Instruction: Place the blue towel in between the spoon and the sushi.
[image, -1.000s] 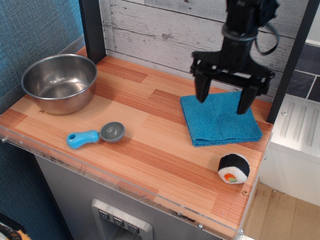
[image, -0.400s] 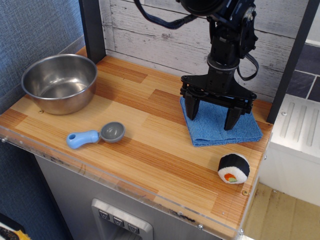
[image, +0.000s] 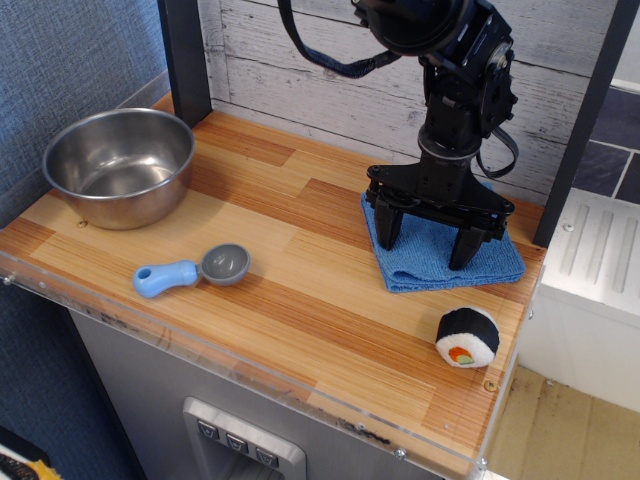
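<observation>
The blue towel (image: 432, 262) lies folded and flat at the back right of the wooden table. My gripper (image: 428, 240) is open and hangs straight down over the towel. Its two black fingertips (image: 390, 235) are spread wide and sit low on or just above the cloth. The arm hides the towel's middle and back. The spoon (image: 190, 270), with a light-blue handle and grey scoop, lies at the front left. The sushi (image: 468, 337), black with a white face and orange centre, sits at the front right, just in front of the towel.
A large steel bowl (image: 118, 166) stands at the back left. A dark post (image: 185, 60) rises at the back left and another at the right edge (image: 580, 130). The table's front edge (image: 300, 385) has a clear plastic lip.
My gripper has come down from above the towel and shifted left, so its open fingers now reach the cloth. The towel, spoon and sushi have not moved.
</observation>
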